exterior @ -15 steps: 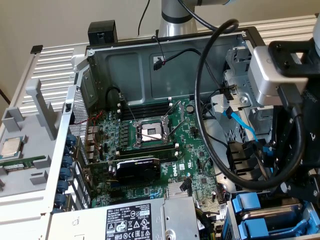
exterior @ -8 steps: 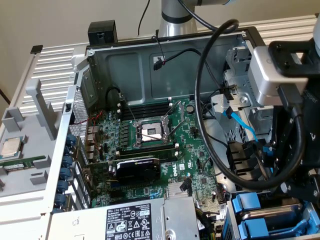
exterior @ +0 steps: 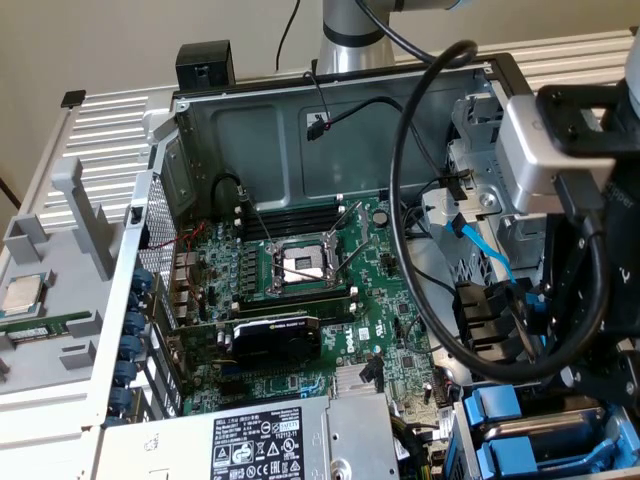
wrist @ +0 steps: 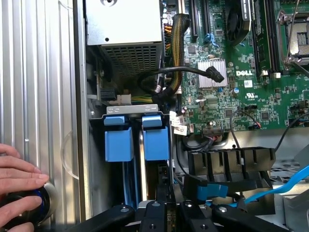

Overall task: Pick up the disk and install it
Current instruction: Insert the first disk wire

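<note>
We see the disk (wrist: 131,140) seated on edge in the drive bay beside the motherboard (wrist: 251,72), showing its two blue carrier tabs and a blue frame. Our claw (wrist: 166,212) hangs just above it, narrowed, holding nothing we can make out.

Green printed motherboard (exterior: 300,300) with black slots and a silver socket frame. Grey steel case wall (exterior: 330,140). Grey power supply box (exterior: 250,440) with a black-and-white label. Blue plastic carrier tabs (wrist: 130,140) over a silver drive bay. Light-blue flat cable (exterior: 490,250). Black looped cable (exterior: 420,200). Black gripper (wrist: 169,210) links.
</note>
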